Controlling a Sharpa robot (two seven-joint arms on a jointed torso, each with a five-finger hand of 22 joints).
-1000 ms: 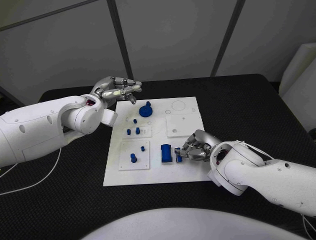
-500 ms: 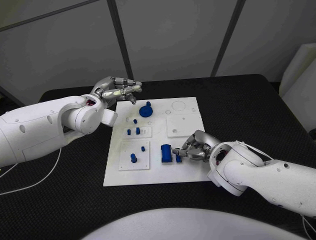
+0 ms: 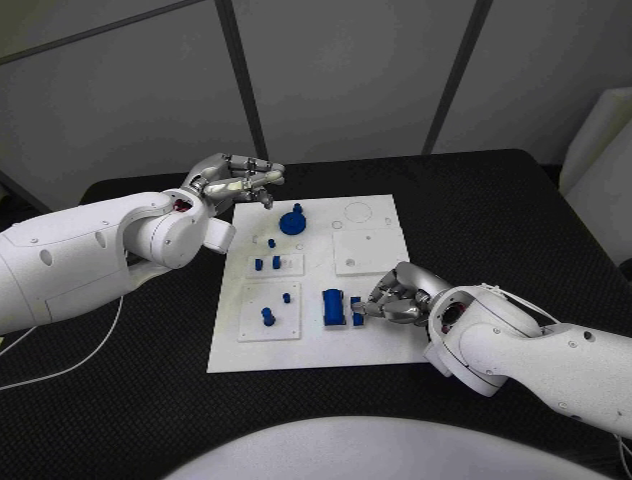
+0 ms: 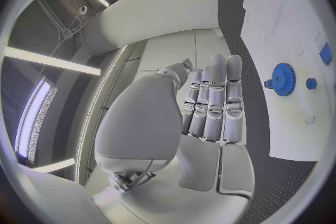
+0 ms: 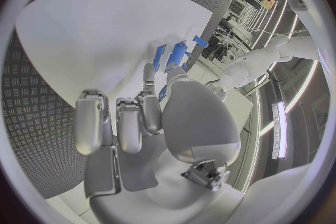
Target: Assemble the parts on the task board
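The white task board (image 3: 377, 335) lies mid-table. On it are a blue gear (image 3: 292, 220), seen also as the gear (image 4: 283, 79) in the left wrist view, small blue pegs (image 3: 266, 263) in its left insets, and a blue block (image 3: 332, 307). My right hand (image 3: 400, 296) is held above the board just right of the block. Its thumb and a finger are at a small blue part (image 3: 357, 318), whose blue tip (image 5: 162, 92) peeks between them. My left hand (image 3: 238, 180) hovers off the board's far left corner, fingers (image 4: 213, 101) curled together around nothing.
A square white inset (image 3: 362, 250) and a ring mark (image 3: 357, 211) sit on the board's right half. Black table (image 3: 143, 350) surrounds the board. A white panel (image 3: 612, 150) stands at the far right.
My right hand has barely moved, staying at the small part beside the block. The left hand has not moved.
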